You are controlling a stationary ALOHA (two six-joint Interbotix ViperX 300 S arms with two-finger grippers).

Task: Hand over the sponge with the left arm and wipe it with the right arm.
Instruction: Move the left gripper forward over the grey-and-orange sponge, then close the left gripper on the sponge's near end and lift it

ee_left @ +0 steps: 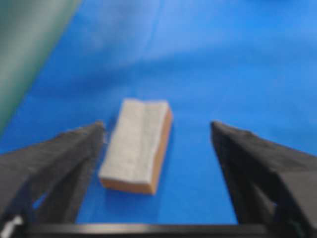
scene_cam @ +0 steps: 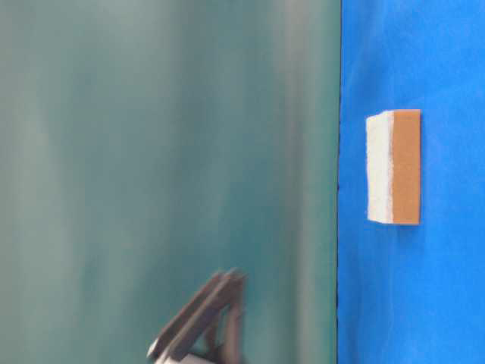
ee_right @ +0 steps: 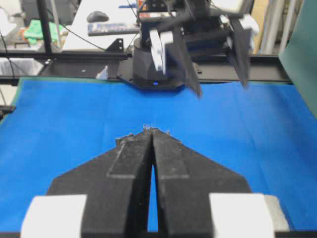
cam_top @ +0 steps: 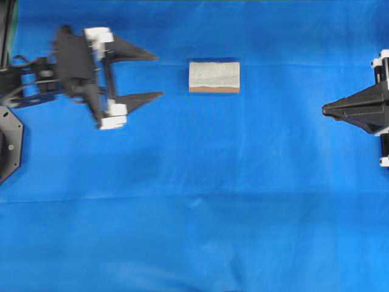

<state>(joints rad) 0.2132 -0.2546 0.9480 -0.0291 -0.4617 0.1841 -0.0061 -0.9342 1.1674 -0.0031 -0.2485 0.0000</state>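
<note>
Sponge [scene_cam: 393,167] orange layer, table-level only

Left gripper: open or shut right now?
Open. The left gripper has its two fingers spread wide in the overhead view, nothing between them; the sponge lies apart on the blue cloth.

We see a blue cloth [cam_top: 194,231] over the whole work surface, lightly creased. Table-level view: dull green backdrop [scene_cam: 167,152] fills the left. Right wrist view, top of frame: black metal frame rail [ee_right: 74,53] w/ a white desk [ee_right: 106,27] behind, dark mouse-like object [ee_right: 97,16] upper left on it.
</note>
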